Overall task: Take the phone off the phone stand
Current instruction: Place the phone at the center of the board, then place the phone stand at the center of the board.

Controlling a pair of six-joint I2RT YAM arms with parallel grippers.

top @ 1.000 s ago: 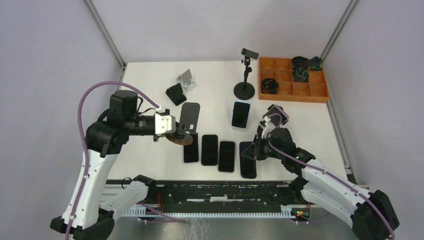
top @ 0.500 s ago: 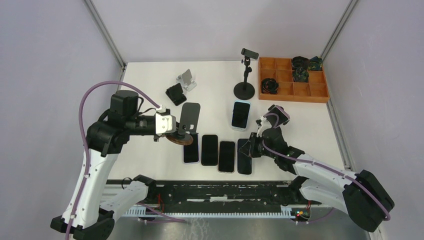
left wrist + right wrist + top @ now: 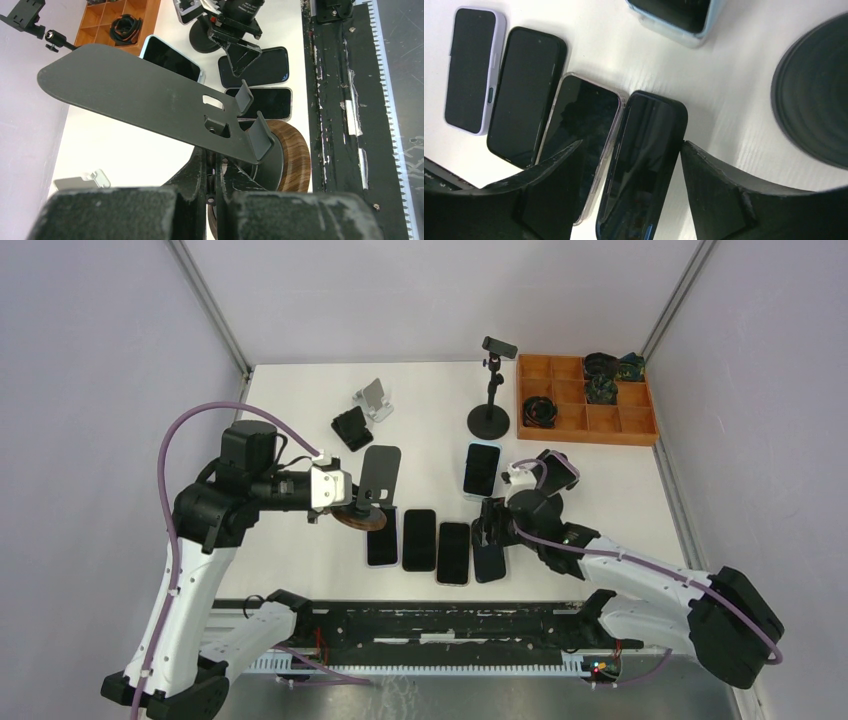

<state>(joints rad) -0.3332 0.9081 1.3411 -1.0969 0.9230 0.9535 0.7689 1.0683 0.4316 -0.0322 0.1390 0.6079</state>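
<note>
We look down on a white tabletop [image 3: 300, 440] closed in by pale lilac walls [image 3: 420, 290] and slanting metal corner posts [image 3: 210, 305]; a black rail [image 3: 440, 625] runs along its near edge, by the arm bases.

The left hand [image 3: 215, 172] is pressed together on the neck of the phone stand [image 3: 140, 95], just under its dark tilted plate; the plate carries nothing, and its round wooden base [image 3: 292, 155] sits right behind the fingers.

The phone [image 3: 644, 160] lies face up on the tabletop at the right end of a row of dark phones [image 3: 419, 539], just beside a clear-cased one [image 3: 584, 145]; the right hand [image 3: 631, 147] hangs over it with its fingers [image 3: 549, 195] spread to either side; we cannot tell whether they touch it.

A light blue phone [image 3: 481, 470] lies just beyond the row; farther back a tall stand on a round black foot [image 3: 489, 420] rises near the middle, with a small black stand [image 3: 351, 427] and a silver stand [image 3: 372, 398] to the left.

At the far right corner sits a wooden tray [image 3: 603, 420] split into compartments; some of them hold black items too small for us to name.
</note>
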